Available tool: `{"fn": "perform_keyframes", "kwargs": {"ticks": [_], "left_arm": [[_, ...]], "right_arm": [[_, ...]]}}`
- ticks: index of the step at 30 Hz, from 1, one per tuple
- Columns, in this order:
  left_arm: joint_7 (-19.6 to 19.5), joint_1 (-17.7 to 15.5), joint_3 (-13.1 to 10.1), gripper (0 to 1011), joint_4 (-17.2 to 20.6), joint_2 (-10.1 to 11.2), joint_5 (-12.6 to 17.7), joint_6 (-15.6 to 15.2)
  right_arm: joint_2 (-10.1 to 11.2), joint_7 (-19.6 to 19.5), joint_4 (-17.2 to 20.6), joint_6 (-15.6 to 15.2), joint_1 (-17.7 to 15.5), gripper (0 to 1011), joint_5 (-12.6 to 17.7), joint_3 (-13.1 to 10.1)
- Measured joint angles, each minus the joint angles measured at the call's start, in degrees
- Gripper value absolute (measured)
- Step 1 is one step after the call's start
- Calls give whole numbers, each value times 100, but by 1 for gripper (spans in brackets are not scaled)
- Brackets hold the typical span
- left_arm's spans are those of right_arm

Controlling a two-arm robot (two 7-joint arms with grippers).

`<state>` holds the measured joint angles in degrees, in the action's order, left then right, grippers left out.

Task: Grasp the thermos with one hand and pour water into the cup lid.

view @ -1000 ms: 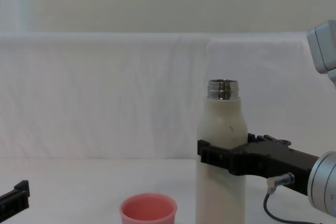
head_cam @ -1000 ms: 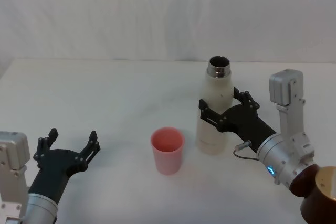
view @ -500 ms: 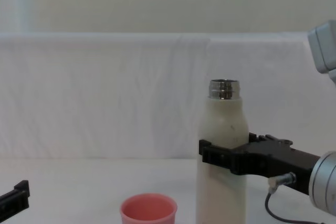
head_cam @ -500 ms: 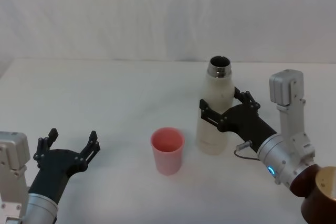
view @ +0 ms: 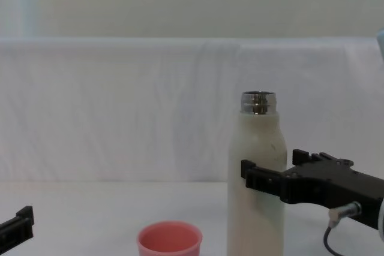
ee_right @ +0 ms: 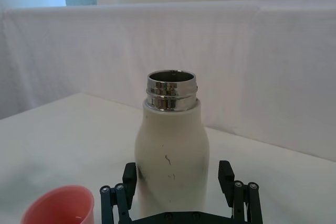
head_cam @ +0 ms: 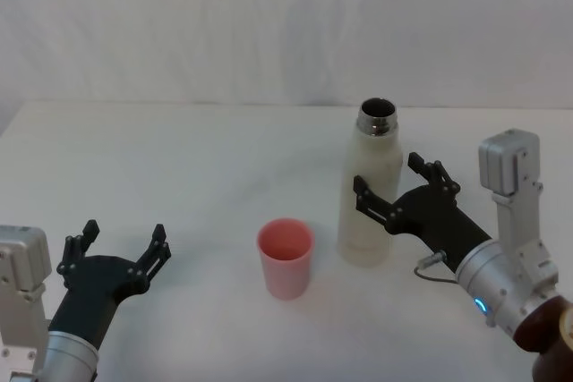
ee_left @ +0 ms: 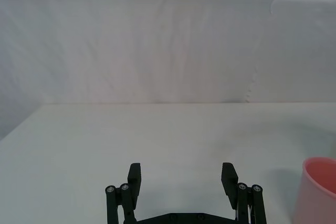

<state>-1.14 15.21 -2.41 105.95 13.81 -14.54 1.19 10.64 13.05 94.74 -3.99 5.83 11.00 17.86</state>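
Head view: thermos [head_cam: 370,192] stands upright, cap off, toward the right-middle of the tabletop [head_cam: 179,158], well in from every edge. Pink cup lid [head_cam: 286,257] sits just beside it on the robot's left and nearer the front edge, mouth up, apart from it. Right gripper [head_cam: 397,187] comes in from the front-right corner w/ fingers apart, one either side of the bottle's mid-body; a gap shows at the far finger, so it straddles rather than clamps. Left gripper [head_cam: 121,243] is parked by the front-left corner, fingers spread, holding nothing.

Left wrist view: left gripper [ee_left: 181,177] wide apart over bare tabletop; cup lid [ee_left: 318,187] off to one side, well apart from it.

Right wrist view: thermos [ee_right: 171,150] dead ahead btwn the two fingers of the right gripper [ee_right: 178,177], long axis vertical, steel neck on top. Slight daylight on the right side only, no contact that I can see. Cup lid [ee_right: 59,208] near, off to the side.

Chest view: right gripper [view: 267,178] level w/ the bottle's middle; thermos [view: 258,178] plumb, cup lid [view: 170,241] low on its left side.

Judgement: right arm is the nearer one by far. The bottle is still framed, but the open right gripper is backing away from it, and backing further off comes next.
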Motion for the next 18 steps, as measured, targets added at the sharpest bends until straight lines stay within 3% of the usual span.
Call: {"fn": "perform_keyframes", "kwargs": {"ticks": [11, 18], "left_arm": [[0, 0, 0, 1001, 0, 0, 0, 0], [0, 0, 0, 1001, 0, 0, 0, 0]], "right_arm": [[61, 4, 229, 56, -210, 1000, 47, -64], [167, 8, 559, 124, -542, 1000, 134, -162]]}}
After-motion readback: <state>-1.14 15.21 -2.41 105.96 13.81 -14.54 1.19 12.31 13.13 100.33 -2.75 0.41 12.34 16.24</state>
